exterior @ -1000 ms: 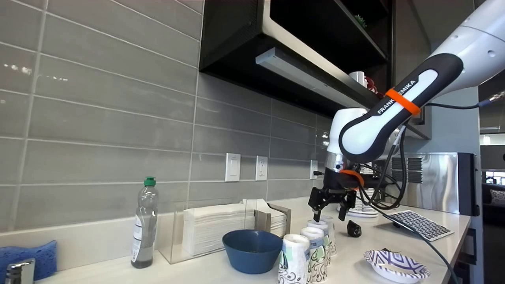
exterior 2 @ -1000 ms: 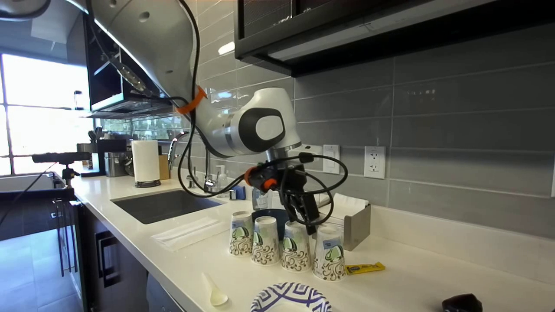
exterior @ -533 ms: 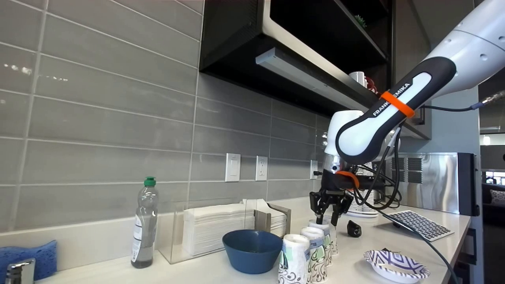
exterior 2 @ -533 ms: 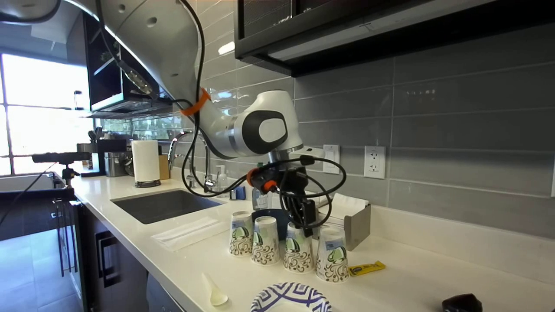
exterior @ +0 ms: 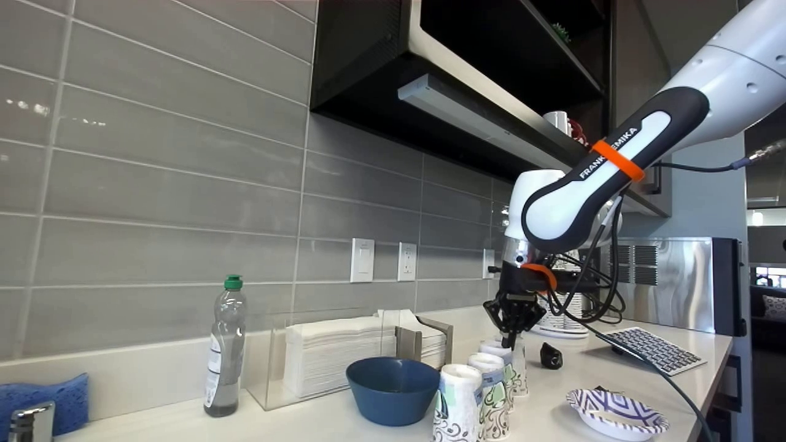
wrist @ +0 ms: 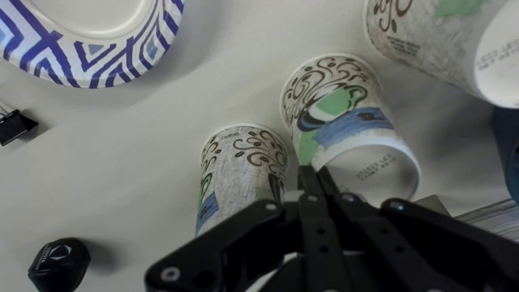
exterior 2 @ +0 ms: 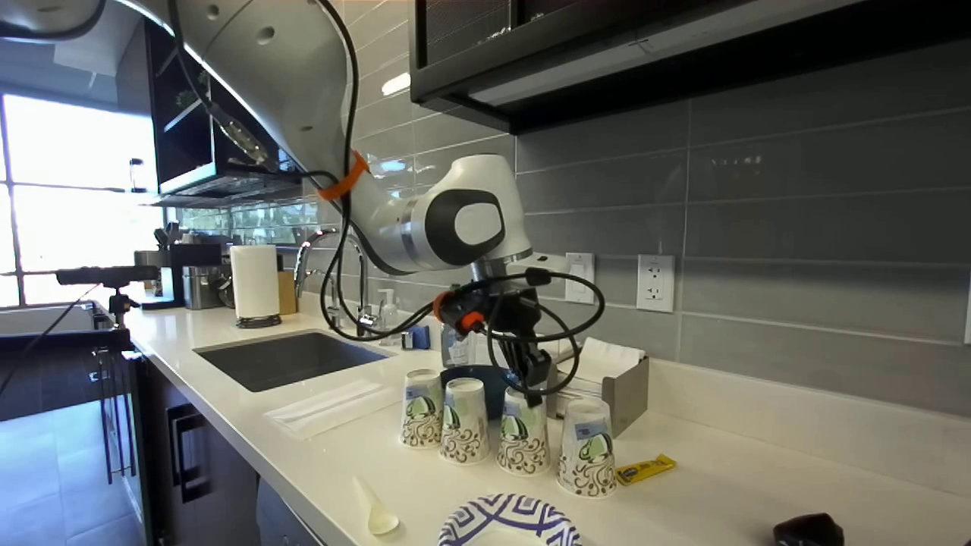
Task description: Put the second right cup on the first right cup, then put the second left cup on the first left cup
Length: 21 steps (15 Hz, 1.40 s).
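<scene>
Above the bench (exterior 2: 743, 493) the arm (exterior: 657, 129) was held, its upper part cut off in both exterior views. The gripper (wrist: 318, 173) had been seen spread a second earlier; by this moment its jaws had been brought almost together, pinching the raised base rim of the last but one of four upturned cups (exterior 2: 464, 425) in a row. Whether the end cup was also touched could not be told. In an exterior view the blue bowl (exterior 2: 493, 402) was partly hidden behind the cups, and the patterned paper dish (wrist: 142, 56) was cut off at the corner of the wrist view. Since then the end cup (exterior 2: 588, 447) had been shifted a little and the gap to the neighbouring cup (exterior 2: 523, 440) had been widened; the base of the former was hidden by the gripper in the wrist view. The yellow packet (exterior 2: 645, 470) just beside it had been turned slightly; its lettering could not be read.
</scene>
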{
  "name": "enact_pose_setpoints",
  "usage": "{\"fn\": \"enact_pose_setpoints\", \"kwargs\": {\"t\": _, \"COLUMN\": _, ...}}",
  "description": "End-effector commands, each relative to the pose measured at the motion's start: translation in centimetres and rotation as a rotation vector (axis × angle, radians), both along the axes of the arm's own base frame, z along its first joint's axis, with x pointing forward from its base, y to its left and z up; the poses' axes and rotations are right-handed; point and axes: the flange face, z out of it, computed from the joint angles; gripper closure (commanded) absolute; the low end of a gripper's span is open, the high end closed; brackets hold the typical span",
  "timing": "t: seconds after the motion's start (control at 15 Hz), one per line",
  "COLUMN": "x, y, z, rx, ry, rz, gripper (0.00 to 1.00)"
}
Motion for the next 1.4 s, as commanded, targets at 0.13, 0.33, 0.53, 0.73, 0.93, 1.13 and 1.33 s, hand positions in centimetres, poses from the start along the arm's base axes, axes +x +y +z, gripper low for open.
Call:
{"fn": "enact_pose_setpoints", "kwargs": {"t": 0.13, "x": -0.4, "y": 0.7, "z": 2.1, "rx": -0.005, "ry": -0.005, "rz": -0.009, "gripper": 0.99}}
{"fn": "enact_pose_setpoints", "kwargs": {"t": 0.33, "x": -1.3, "y": 1.1, "z": 5.0, "rx": -0.036, "ry": -0.028, "rz": 0.004, "gripper": 0.99}}
{"fn": "enact_pose_setpoints", "kwargs": {"t": 0.53, "x": -3.1, "y": 1.2, "z": 9.7, "rx": -0.089, "ry": -0.064, "rz": 0.006, "gripper": 0.99}}
{"fn": "enact_pose_setpoints", "kwargs": {"t": 0.73, "x": -5.0, "y": 1.2, "z": 14.5, "rx": -0.145, "ry": -0.099, "rz": 0.01, "gripper": 0.99}}
{"fn": "enact_pose_setpoints", "kwargs": {"t": 0.93, "x": -6.1, "y": -0.1, "z": 17.6, "rx": -0.189, "ry": -0.122, "rz": 0.003, "gripper": 0.99}}
{"fn": "enact_pose_setpoints", "kwargs": {"t": 1.13, "x": -5.5, "y": -2.2, "z": 18.2, "rx": -0.207, "ry": -0.121, "rz": 0.0, "gripper": 0.99}}
{"fn": "enact_pose_setpoints", "kwargs": {"t": 1.33, "x": -4.2, "y": -3.1, "z": 17.7, "rx": -0.211, "ry": -0.112, "rz": 0.042, "gripper": 0.99}}
